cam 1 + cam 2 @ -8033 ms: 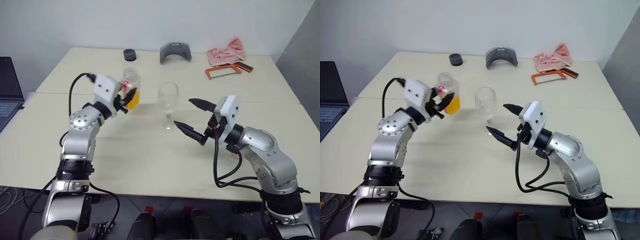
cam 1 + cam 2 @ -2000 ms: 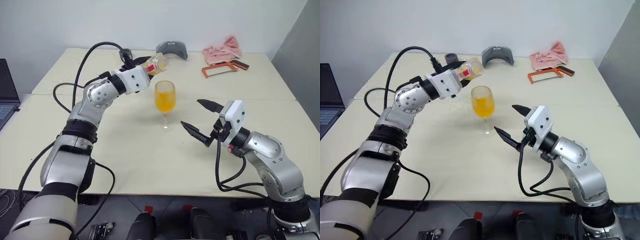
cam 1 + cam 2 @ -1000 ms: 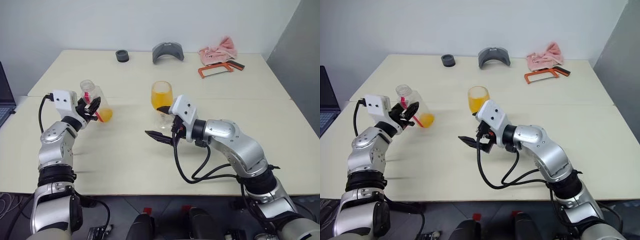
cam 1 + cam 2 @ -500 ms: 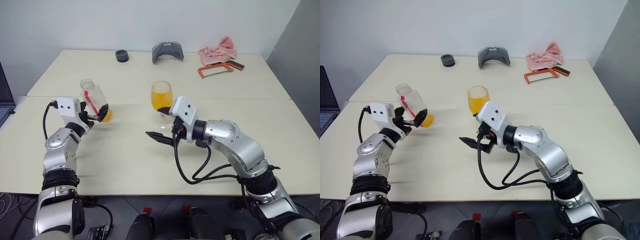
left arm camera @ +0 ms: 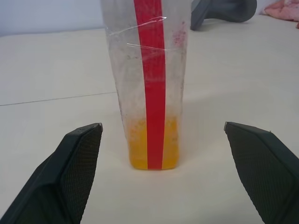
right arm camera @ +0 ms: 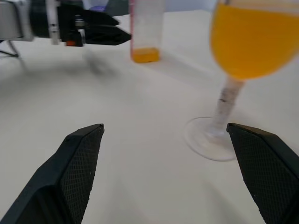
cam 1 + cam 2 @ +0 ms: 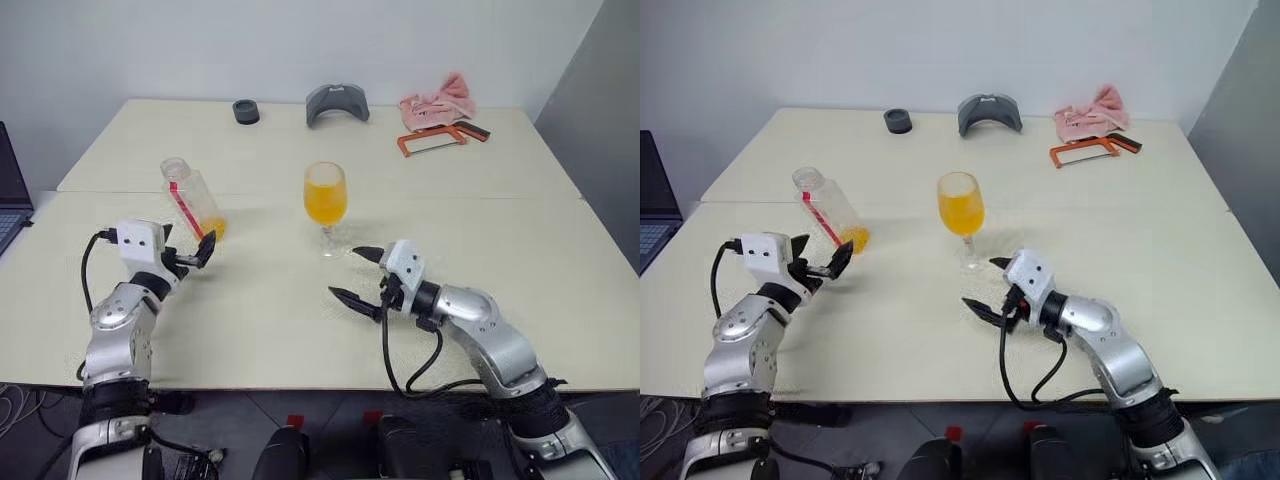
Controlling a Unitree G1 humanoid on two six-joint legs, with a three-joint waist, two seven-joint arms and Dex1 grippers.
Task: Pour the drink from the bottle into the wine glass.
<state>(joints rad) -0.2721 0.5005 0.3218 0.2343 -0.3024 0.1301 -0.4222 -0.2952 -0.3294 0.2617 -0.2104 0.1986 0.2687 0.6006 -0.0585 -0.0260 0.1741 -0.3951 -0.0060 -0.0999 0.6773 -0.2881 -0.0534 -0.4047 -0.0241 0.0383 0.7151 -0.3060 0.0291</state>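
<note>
Because the wine glass (image 7: 325, 196) is filled to about two thirds with the drink (image 7: 325, 203) and stands on a thin stem near the middle of the frame, the main risk is a knock: the right gripper (image 7: 356, 274), its two black fingers spread wide and holding nothing, hovers just below and slightly right of the glass foot, and any sideways swing of that arm could catch the stem or foot and tip the bowl onto the table (image 7: 520, 230). A second risk sits at the left of the frame, where the bottle (image 7: 192, 201) stands upright on the table, with only a shallow layer of orange liquid at its bottom; the left gripper (image 7: 196, 253) is open too, its fingers set apart with the bottle base just beyond their tips, so a forward nudge or a careless pull could topple the light, nearly empty bottle. In the left wrist view the bottle (image 5: 148, 84) rises in the centre, between the two fingers (image 5: 70, 170) but clear of both, touching neither. In the right wrist view the glass stem and foot lie toward the right finger (image 6: 266, 172), near it yet apart. The pour looks done, to my judgement.
</note>
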